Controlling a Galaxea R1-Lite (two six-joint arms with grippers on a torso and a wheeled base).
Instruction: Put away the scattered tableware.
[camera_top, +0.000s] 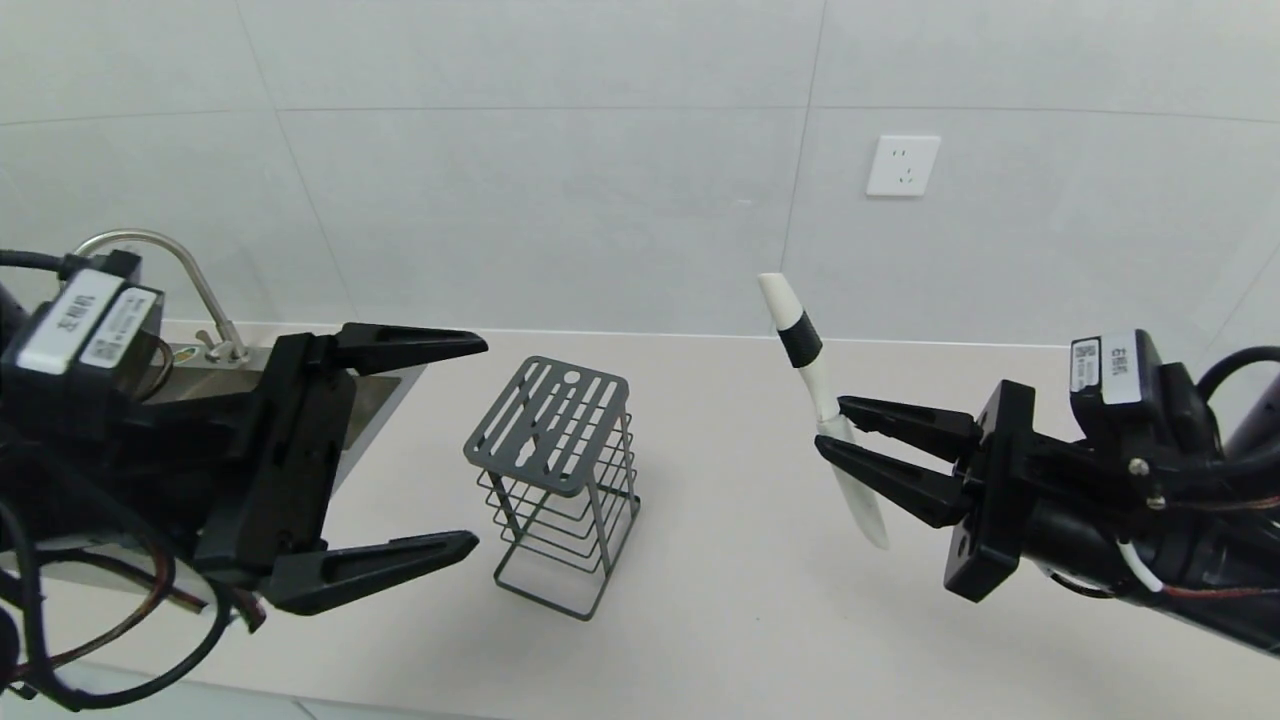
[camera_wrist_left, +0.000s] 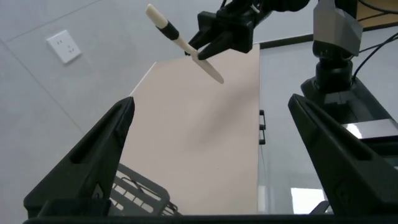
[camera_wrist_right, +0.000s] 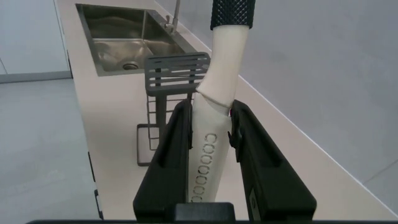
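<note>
A white knife (camera_top: 822, 404) with a black band on its handle is held in the air, handle up and blade slanting down; my right gripper (camera_top: 832, 428) is shut on it near where blade meets handle. In the right wrist view the knife (camera_wrist_right: 214, 118) stands between the fingers (camera_wrist_right: 176, 146). The left wrist view shows the knife (camera_wrist_left: 184, 45) far off in the right gripper (camera_wrist_left: 198, 48). A dark wire cutlery rack (camera_top: 558, 478) with a slotted top stands on the beige counter (camera_top: 740, 590), between both arms. My left gripper (camera_top: 440, 445) is wide open and holds nothing, left of the rack.
A steel sink (camera_wrist_right: 127, 38) with a curved faucet (camera_top: 190, 280) lies at the counter's left end, behind my left arm. A wall socket (camera_top: 903, 165) sits on the tiled wall. The counter's front edge runs along the bottom of the head view.
</note>
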